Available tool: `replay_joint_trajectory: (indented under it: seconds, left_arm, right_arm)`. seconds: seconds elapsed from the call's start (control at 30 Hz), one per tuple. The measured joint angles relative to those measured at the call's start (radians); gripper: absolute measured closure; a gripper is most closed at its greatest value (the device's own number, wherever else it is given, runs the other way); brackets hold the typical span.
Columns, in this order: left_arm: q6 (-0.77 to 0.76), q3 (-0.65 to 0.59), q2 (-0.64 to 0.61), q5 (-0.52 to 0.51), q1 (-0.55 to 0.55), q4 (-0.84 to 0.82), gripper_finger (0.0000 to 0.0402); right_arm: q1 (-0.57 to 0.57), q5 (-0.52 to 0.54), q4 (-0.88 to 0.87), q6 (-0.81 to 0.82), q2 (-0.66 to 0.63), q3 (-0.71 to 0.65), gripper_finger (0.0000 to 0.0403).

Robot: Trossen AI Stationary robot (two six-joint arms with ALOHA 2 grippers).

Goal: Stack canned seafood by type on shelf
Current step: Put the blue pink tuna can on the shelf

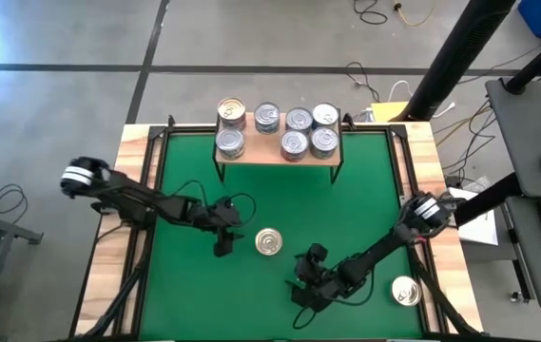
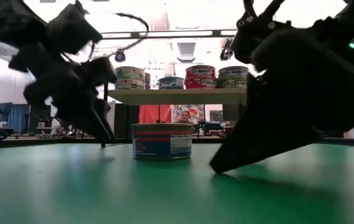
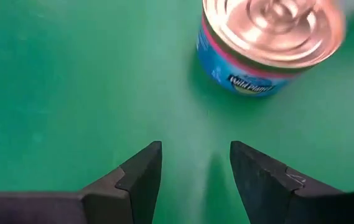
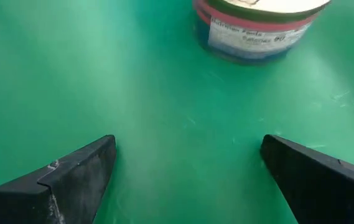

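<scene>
- Over on the left, the dark left gripper hangs low over the green mat, its two wedge-shaped fingers parted by a modest gap with nothing between them, only bare mat.
- Just beside it, mid-table, stands the lone short round tin with a shiny metal top: blue sides, a pink band under the rim, upright on the mat, apart from both grippers.
- Next along, the dark right gripper sits nearer the front edge, fingers spread wide and empty, pointed at that same tin, not touching it.
- Far right, by the front corner, another round silver-topped tin rests near the mat's edge beside the right arm.
- At the back, the small light-wood shelf on thin black legs carries more than seven tins in two rows; from table height several show as stacks two high.
- The smooth green mat sits inside a pale wooden table border.
- Beyond the table: grey floor crossed by dark lines, loose cables, and a desk at the right.
</scene>
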Motion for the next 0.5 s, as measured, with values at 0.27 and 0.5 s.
replay_joint_trajectory:
  seconds: [0.27, 0.5]
  left_arm:
    - [0.021, 0.001, 0.182, 0.005, 0.007, 0.183, 0.0225]
    - [0.045, -0.002, 0.236, 0.006, 0.007, 0.284, 0.0226]
  right_arm:
    - [-0.05, 0.135, 0.076, 0.056, 0.148, 0.121, 0.0003]
    - [-0.154, 0.246, 0.073, 0.066, 0.202, 0.185, 0.0003]
